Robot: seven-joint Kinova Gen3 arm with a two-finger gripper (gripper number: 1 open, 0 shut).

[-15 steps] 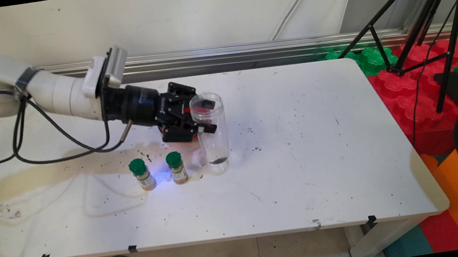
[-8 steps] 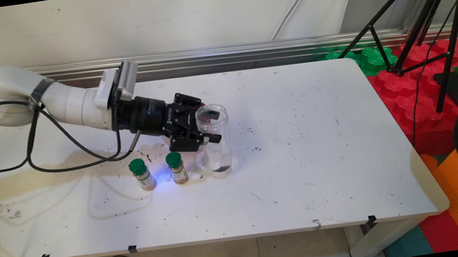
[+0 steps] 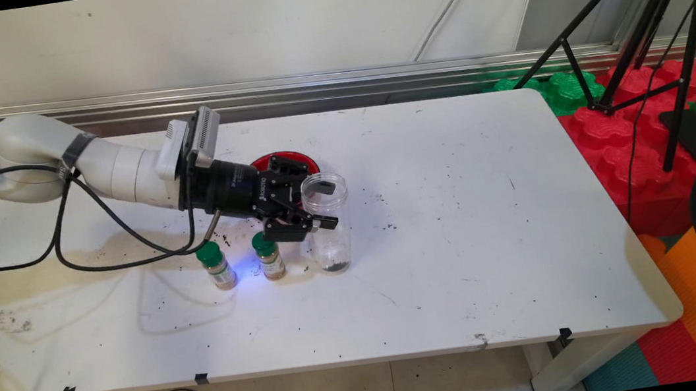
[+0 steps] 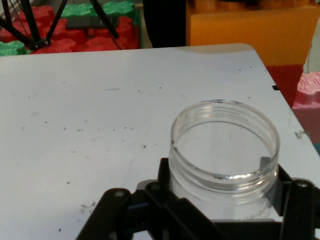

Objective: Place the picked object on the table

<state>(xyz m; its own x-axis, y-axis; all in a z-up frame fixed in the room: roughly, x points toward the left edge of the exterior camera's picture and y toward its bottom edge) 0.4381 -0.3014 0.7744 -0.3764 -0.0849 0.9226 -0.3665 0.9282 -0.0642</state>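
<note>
The white table (image 3: 457,222) spreads under my arm (image 3: 85,164), which reaches in from the left. At the far right stands a black tripod (image 3: 645,19) over red and green blocks (image 3: 637,113). My gripper (image 3: 316,207) is closed around a clear open jar (image 3: 328,224), upright, its base on the table with dark grains at the bottom. A red dish (image 3: 284,159) lies behind my wrist. Two green-capped spice bottles (image 3: 269,255) stand just left of the jar.
</note>
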